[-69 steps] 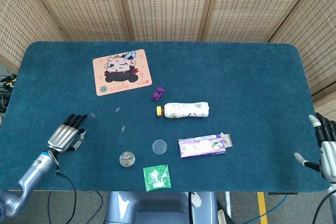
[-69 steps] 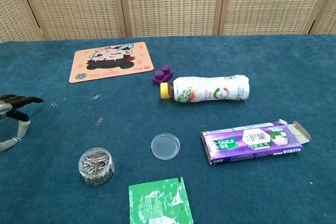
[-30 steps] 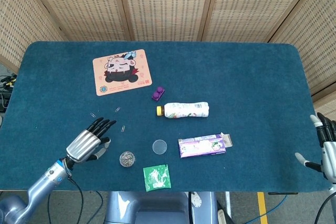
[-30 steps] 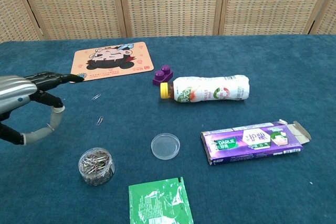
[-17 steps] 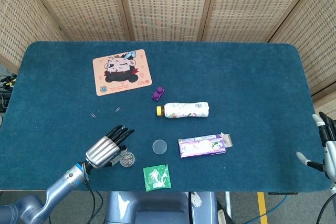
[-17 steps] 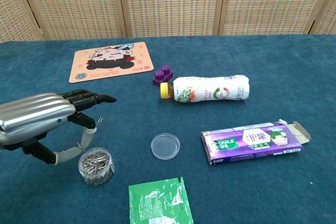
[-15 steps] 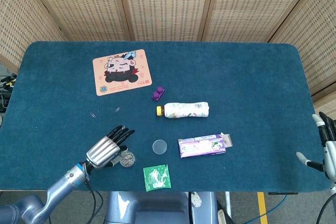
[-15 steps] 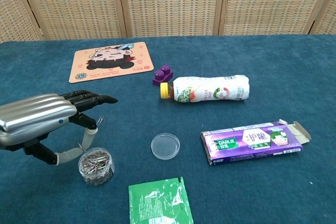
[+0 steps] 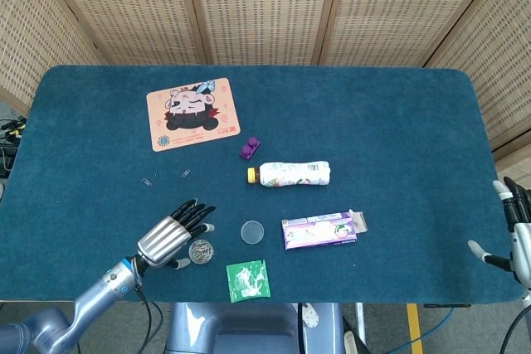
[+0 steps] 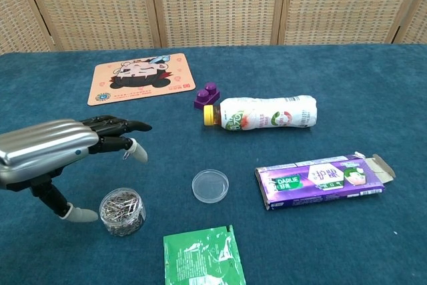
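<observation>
The left hand (image 10: 47,155) hovers over the clear tub of paper clips (image 10: 122,211) near the front edge of the bench (image 9: 398,122), fingers (image 10: 127,125) spread wide and holding nothing. The tub looks light, stiff and smooth-walled, likely slippery, with no lid on it; best taken around its round side wall and kept upright. The right hand (image 9: 516,234) rests open at the bench's right edge

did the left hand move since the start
Yes. The left hand has travelled rightward from the table's left edge, past the loose paper clips, and now hovers over the jar of paper clips.
</observation>
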Robot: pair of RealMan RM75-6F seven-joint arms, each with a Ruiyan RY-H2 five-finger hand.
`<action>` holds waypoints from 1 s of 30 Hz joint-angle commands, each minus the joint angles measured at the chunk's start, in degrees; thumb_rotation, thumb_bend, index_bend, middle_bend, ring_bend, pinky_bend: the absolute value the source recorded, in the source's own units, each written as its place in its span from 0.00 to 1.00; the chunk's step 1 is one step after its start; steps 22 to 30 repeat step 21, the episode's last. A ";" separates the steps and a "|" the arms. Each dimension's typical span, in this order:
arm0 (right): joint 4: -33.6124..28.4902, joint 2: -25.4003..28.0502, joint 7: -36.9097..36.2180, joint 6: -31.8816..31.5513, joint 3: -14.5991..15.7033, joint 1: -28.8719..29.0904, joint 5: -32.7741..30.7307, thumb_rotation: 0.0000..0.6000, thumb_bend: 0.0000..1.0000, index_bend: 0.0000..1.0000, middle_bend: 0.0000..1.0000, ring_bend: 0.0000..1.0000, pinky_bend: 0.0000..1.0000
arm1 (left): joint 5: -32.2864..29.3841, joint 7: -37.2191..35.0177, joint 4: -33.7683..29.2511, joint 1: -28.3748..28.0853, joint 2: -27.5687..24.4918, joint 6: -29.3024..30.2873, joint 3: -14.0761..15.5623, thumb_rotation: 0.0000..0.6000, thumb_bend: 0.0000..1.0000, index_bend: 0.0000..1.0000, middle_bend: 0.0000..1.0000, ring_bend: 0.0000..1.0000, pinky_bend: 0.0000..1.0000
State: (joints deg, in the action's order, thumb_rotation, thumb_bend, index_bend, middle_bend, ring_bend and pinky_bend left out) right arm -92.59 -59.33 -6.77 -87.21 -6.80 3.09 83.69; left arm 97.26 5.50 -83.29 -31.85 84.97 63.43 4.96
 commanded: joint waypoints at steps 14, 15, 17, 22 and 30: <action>-0.47 0.38 -0.16 -0.39 -0.01 -0.27 -0.01 1.00 0.00 0.00 0.00 0.00 0.00 | -16.74 -0.89 -14.14 15.49 -19.19 21.80 -5.24 1.00 0.01 0.00 0.00 0.00 0.00; -0.56 0.44 -0.22 -0.34 -0.03 -0.30 -0.13 1.00 0.00 0.00 0.00 0.00 0.00 | -17.71 -0.14 -14.15 17.18 -19.82 23.62 -5.20 1.00 0.01 0.00 0.00 0.00 0.00; -0.67 0.55 -0.17 -0.39 0.02 -0.37 -0.10 1.00 0.00 0.00 0.00 0.00 0.00 | -18.62 -0.01 -13.39 19.74 -20.47 26.28 -4.92 1.00 0.01 0.00 0.00 0.00 0.00; -1.06 0.57 0.25 -0.85 0.20 -0.56 0.39 1.00 0.00 0.00 0.00 0.00 0.00 | -18.48 -4.41 -11.79 22.33 -21.12 27.57 -4.57 1.00 0.01 0.00 0.00 0.00 0.00; -1.06 0.57 0.25 -0.85 0.20 -0.56 0.39 1.00 0.00 0.00 0.00 0.00 0.00 | -18.48 -4.41 -11.79 22.33 -21.12 27.57 -4.57 1.00 0.01 0.00 0.00 0.00 0.00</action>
